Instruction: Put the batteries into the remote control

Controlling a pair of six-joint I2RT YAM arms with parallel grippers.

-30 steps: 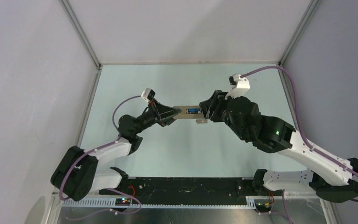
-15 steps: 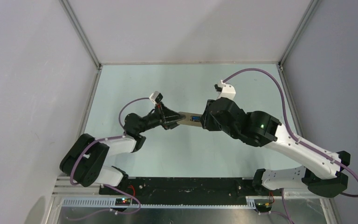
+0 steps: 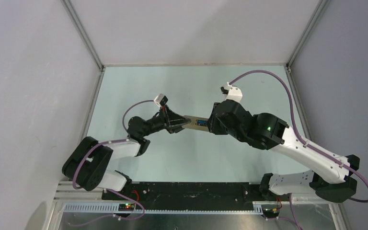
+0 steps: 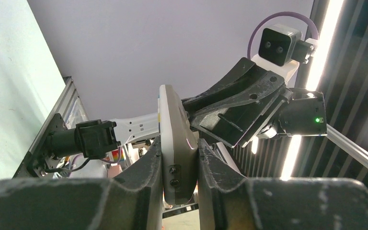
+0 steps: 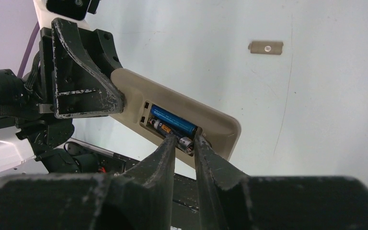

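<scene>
My left gripper (image 4: 178, 143) is shut on one end of the remote control (image 4: 175, 139) and holds it above the table. In the right wrist view its tan back (image 5: 215, 120) faces up with the battery slot open. The blue battery (image 5: 172, 120) lies in the slot. The dark battery (image 5: 170, 131) lies beside it at a slant, its silver end between my right gripper's (image 5: 184, 141) fingertips, which are not yet closed on it. From above, the remote (image 3: 194, 122) spans between the left gripper (image 3: 182, 123) and the right gripper (image 3: 210, 122).
A small tan battery cover (image 5: 265, 47) lies flat on the pale green table (image 3: 172, 153), beyond the remote. Grey walls enclose the table on three sides. A black rail (image 3: 191, 191) runs along the near edge.
Over the last second both arms shifted: the left gripper carried the remote a little right and the right gripper closed in on the slot. In the last half second almost nothing has moved.
</scene>
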